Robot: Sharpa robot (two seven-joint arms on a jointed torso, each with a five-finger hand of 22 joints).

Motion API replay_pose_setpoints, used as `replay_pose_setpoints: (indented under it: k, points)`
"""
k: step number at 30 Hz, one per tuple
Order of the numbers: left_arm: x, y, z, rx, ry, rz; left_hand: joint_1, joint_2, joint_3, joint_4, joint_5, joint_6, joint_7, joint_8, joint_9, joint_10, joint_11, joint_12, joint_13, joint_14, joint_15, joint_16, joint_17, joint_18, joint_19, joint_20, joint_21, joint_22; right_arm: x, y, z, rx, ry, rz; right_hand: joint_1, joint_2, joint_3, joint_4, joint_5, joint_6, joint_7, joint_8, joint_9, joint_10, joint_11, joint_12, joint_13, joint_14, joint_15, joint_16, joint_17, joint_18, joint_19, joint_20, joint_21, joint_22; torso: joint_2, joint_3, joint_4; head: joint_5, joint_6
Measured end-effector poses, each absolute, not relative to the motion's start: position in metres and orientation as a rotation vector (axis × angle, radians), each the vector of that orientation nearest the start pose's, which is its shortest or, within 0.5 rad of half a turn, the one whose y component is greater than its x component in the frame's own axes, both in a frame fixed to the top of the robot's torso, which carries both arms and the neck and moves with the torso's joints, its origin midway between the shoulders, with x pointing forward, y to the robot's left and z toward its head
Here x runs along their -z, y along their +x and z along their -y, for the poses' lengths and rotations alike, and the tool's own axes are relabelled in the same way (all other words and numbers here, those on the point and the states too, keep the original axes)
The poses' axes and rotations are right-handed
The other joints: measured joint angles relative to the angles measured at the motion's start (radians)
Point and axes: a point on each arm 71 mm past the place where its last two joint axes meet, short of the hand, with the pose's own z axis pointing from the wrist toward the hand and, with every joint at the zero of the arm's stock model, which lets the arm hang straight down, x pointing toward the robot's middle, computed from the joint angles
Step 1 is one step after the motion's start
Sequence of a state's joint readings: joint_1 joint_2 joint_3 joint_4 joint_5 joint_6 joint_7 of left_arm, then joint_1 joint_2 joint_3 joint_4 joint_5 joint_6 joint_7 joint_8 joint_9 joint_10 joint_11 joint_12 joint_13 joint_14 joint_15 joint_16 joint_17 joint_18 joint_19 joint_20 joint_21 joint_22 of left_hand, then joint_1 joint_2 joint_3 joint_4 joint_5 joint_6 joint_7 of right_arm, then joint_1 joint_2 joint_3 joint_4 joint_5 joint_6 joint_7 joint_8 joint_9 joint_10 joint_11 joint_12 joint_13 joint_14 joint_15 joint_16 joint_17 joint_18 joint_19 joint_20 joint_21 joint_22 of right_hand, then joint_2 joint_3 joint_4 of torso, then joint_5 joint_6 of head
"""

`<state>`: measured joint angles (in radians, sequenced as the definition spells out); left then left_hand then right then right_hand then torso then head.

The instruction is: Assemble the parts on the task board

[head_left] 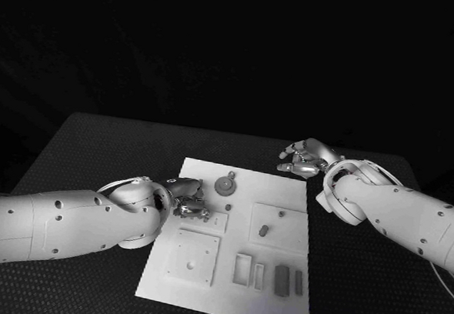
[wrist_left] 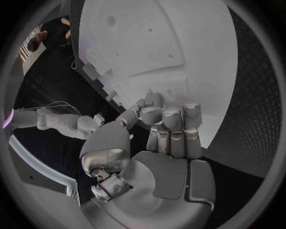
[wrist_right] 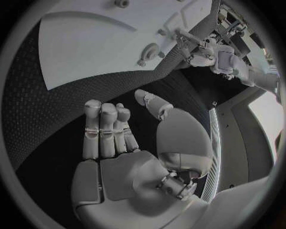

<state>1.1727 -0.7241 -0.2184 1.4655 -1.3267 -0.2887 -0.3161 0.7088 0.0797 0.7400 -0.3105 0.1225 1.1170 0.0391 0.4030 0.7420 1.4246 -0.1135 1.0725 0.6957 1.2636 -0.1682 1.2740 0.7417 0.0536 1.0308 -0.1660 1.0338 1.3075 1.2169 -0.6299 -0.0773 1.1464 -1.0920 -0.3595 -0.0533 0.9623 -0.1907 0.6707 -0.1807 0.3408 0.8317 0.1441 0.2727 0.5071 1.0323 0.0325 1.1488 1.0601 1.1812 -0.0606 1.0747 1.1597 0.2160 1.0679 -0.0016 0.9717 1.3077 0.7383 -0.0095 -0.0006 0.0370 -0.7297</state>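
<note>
White task board (head_left: 278, 287) lies flat in the middle of the black surface (head_left: 94, 148), and I judge I am early in the assembly: most recesses look unfilled. My left hand (head_left: 183, 196) sits at the board's left edge, fingers (wrist_left: 173, 126) curled inward; I cannot tell whether they pinch a part. My right hand (head_left: 307, 160) hovers off the board's far right corner, fingers (wrist_right: 104, 129) loosely curled with nothing in them that I can see. On the board a round part (head_left: 226, 184) lies near the far edge, a small part (head_left: 265, 229) stands in a square plate mid-board, and two slim parts (head_left: 289, 280) rest near the right edge. My next move, I think, calls for bringing one hand over a loose part and pinching it cleanly before seating it.
</note>
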Motion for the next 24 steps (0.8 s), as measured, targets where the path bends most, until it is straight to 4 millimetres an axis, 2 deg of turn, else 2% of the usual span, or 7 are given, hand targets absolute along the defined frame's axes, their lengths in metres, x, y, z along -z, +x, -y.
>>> replay_pose_setpoints:
  k: [7,10,13,15,16,18,24]
  points:
    - [0.2724,0.4619,-0.1716,0.510,0.028,-1.988,0.009,-0.009,0.000,0.000,-0.004,0.000,0.000,0.003,-0.002,0.000,0.000,0.000,0.000,0.001,0.001,0.000,-0.001,0.000,0.000,0.000,0.000,0.000,0.2108,0.5509,0.2094,-0.660,0.238,-1.707,0.000,0.000,-0.003,-0.003,0.000,0.002,-0.002,0.000,0.000,0.000,0.000,0.000,0.000,0.000,0.000,0.000,0.000,0.000,0.000,0.000,0.000,0.000,0.000,-0.0001,-0.0007,0.001,0.000]
    - [0.2728,0.4606,-0.1703,0.513,0.034,-1.995,0.012,-0.012,0.005,0.005,0.032,0.000,0.000,0.004,-0.002,0.000,0.000,0.000,-0.001,0.001,0.001,0.000,-0.001,0.000,0.000,0.000,0.004,0.000,0.2108,0.5511,0.2098,-0.658,0.239,-1.707,0.000,0.000,-0.003,-0.003,0.000,0.002,-0.002,0.000,-0.001,0.000,0.000,0.000,-0.001,0.000,0.000,0.000,0.000,0.000,0.000,0.000,0.000,0.000,0.000,-0.0001,-0.0007,0.001,-0.001]
    - [0.2729,0.4601,-0.1697,0.514,0.039,-2.000,0.014,-0.014,0.005,0.005,0.036,0.000,0.000,0.004,-0.002,0.000,0.000,0.003,-0.001,0.000,0.003,0.000,-0.001,0.000,-0.004,-0.004,0.004,0.000,0.2109,0.5511,0.2096,-0.658,0.238,-1.707,0.000,0.000,-0.003,-0.003,0.000,0.002,-0.002,0.000,-0.001,0.000,0.000,0.004,-0.001,0.000,0.000,0.000,0.000,0.000,0.000,0.000,0.000,0.000,0.000,-0.0001,-0.0007,0.001,-0.002]
    - [0.2729,0.4601,-0.1696,0.513,0.041,-2.002,0.028,-0.028,0.005,0.005,0.036,0.000,0.000,0.004,-0.002,0.000,0.000,0.004,-0.001,0.000,0.003,0.000,-0.001,0.000,-0.004,-0.004,0.004,0.000,0.2108,0.5510,0.2088,-0.660,0.237,-1.707,0.000,0.000,-0.003,-0.003,0.000,0.002,-0.002,0.000,-0.001,0.000,0.000,0.004,-0.001,0.000,0.000,0.000,0.000,0.000,0.000,0.000,0.000,0.000,0.000,-0.0001,-0.0007,0.000,-0.003]
    - [0.2728,0.4600,-0.1695,0.513,0.042,-2.003,0.048,-0.048,0.005,0.005,0.036,0.000,0.000,0.004,-0.002,0.000,0.000,0.004,-0.003,0.000,0.003,0.000,-0.002,0.000,-0.004,-0.004,0.007,0.000,0.2108,0.5509,0.2086,-0.660,0.237,-1.707,0.000,0.000,-0.003,-0.003,0.000,0.002,-0.002,0.000,-0.001,0.000,0.000,0.005,-0.001,0.000,0.000,0.000,0.000,0.000,0.000,0.000,0.000,0.000,0.000,-0.0001,-0.0006,0.000,-0.003]
    - [0.2727,0.4598,-0.1692,0.512,0.045,-2.005,0.069,-0.069,0.011,0.015,0.055,0.002,0.002,0.008,-0.002,0.000,0.000,0.004,-0.004,0.001,0.004,0.000,-0.004,0.000,-0.004,-0.004,0.008,0.000,0.2108,0.5508,0.2083,-0.661,0.237,-1.707,0.000,0.000,-0.003,-0.003,0.000,0.002,-0.002,0.000,-0.001,0.000,0.000,0.005,-0.001,0.000,0.000,0.000,0.000,0.000,0.000,0.000,0.000,0.000,0.000,-0.0002,-0.0001,0.000,-0.003]
    - [0.2725,0.4597,-0.1688,0.509,0.052,-2.009,0.098,-0.098,0.004,0.028,0.064,0.002,0.002,0.008,-0.002,0.000,0.000,0.004,-0.005,0.005,0.001,0.000,-0.006,0.000,-0.004,-0.004,0.008,0.000,0.2108,0.5508,0.2081,-0.661,0.236,-1.707,0.000,0.000,-0.003,-0.003,0.000,0.002,-0.002,0.000,-0.001,0.000,0.000,0.005,-0.001,0.000,0.000,0.000,-0.001,0.000,0.000,0.000,0.000,0.000,0.000,-0.0005,-0.0002,0.000,-0.003]
